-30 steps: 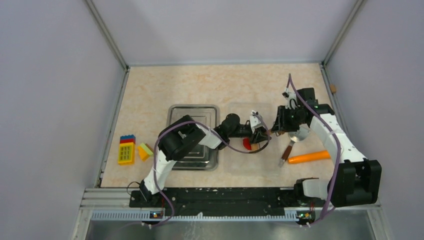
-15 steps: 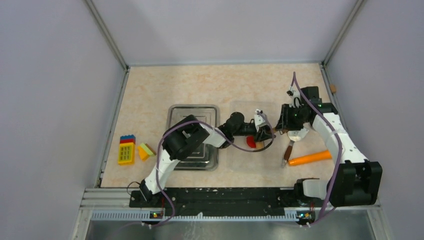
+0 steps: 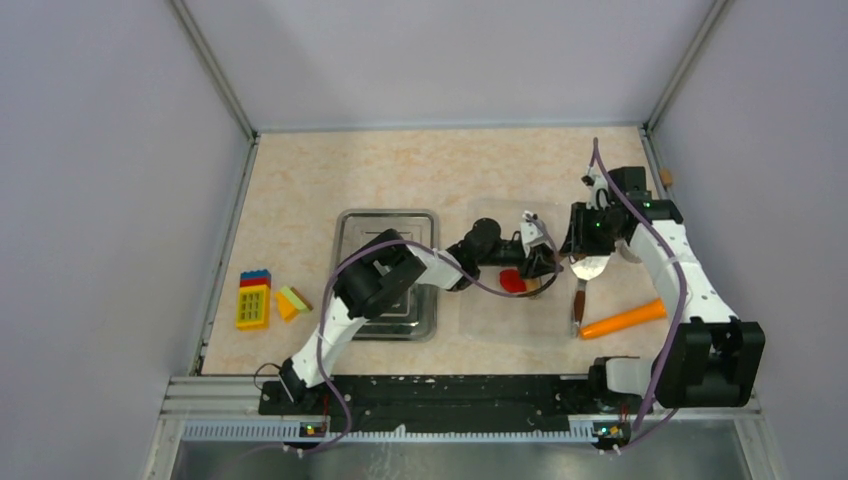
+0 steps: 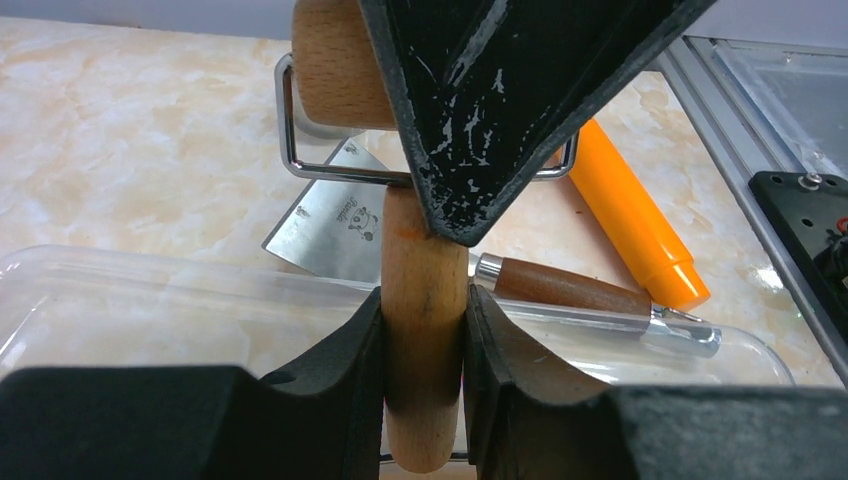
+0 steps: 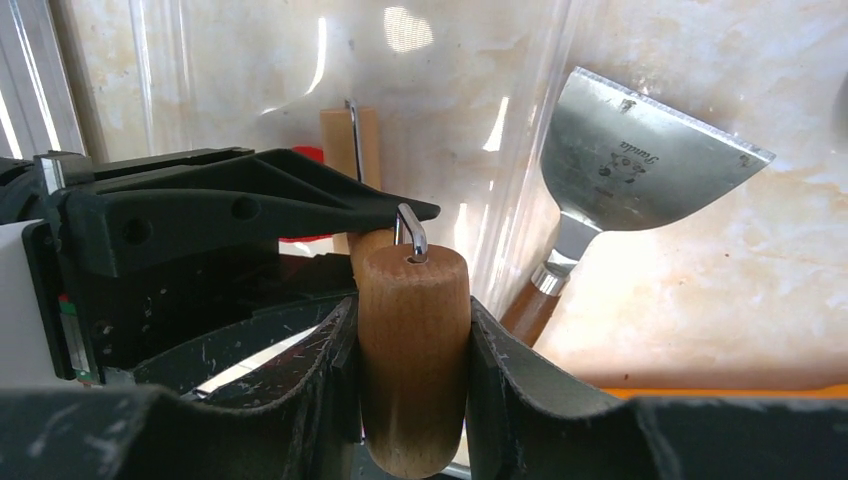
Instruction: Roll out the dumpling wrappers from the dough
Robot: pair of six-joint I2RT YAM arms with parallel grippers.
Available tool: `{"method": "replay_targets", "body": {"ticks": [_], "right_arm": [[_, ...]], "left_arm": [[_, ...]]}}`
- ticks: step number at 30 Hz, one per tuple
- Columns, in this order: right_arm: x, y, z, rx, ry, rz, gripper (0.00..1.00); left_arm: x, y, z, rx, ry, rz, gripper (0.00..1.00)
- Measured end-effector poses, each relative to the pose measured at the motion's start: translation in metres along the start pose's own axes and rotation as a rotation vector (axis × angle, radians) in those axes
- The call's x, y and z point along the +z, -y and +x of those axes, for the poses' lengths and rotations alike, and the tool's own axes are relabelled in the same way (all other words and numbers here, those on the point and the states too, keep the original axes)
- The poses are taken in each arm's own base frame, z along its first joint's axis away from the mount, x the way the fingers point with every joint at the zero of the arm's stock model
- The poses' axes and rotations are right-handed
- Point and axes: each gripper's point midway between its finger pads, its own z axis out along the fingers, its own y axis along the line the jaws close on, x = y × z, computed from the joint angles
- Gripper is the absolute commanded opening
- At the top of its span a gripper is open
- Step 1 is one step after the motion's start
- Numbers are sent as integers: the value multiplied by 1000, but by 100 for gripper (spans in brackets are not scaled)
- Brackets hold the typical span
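The dough (image 3: pixel 512 281) is a small red lump on the clear mat (image 3: pixel 500 320), just left of my left gripper (image 3: pixel 541 263). A sliver of it shows in the right wrist view (image 5: pixel 310 155). Both grippers hold one wooden roller with a wire frame. My left gripper (image 4: pixel 424 335) is shut on the roller's thin handle (image 4: pixel 424 260). My right gripper (image 5: pixel 413 345) is shut on the thicker barrel (image 5: pixel 413 310). In the top view my right gripper (image 3: pixel 574 246) is tip to tip with the left. No neat round wrapper shows.
A scraper (image 3: pixel 583 277) lies right of the mat, its blade (image 5: pixel 640 160) and brown handle (image 4: pixel 560 285) beside the roller. An orange plastic tube lies near it. A steel tray (image 3: pixel 386 222) sits left of the mat. Toy blocks (image 3: pixel 254 298) lie far left.
Both grippers, joined on the roller, have moved right and a little farther back. The red dough now lies farther right as well, still left of the left gripper.
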Motion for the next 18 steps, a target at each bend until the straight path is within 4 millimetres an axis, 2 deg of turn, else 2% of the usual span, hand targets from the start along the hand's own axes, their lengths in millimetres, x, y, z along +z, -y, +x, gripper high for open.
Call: {"method": "replay_targets", "body": {"ticks": [5,11,15,18], "right_arm": [[-2,7,-3,-12,-3,22,0],[-6,6,-7,-22,1,16,0],[-17,-13,-14,-28,9,-74,0],[-28,-28,-22,-33,25,-138,0]], "left_arm": [[12,-1,0,-28,-9,1,0],[15,-1,-4,-55,-20,12,0],[12,-3,-17,-63,-33,22,0],[1,-4,-36,-55,-73,32,0]]}}
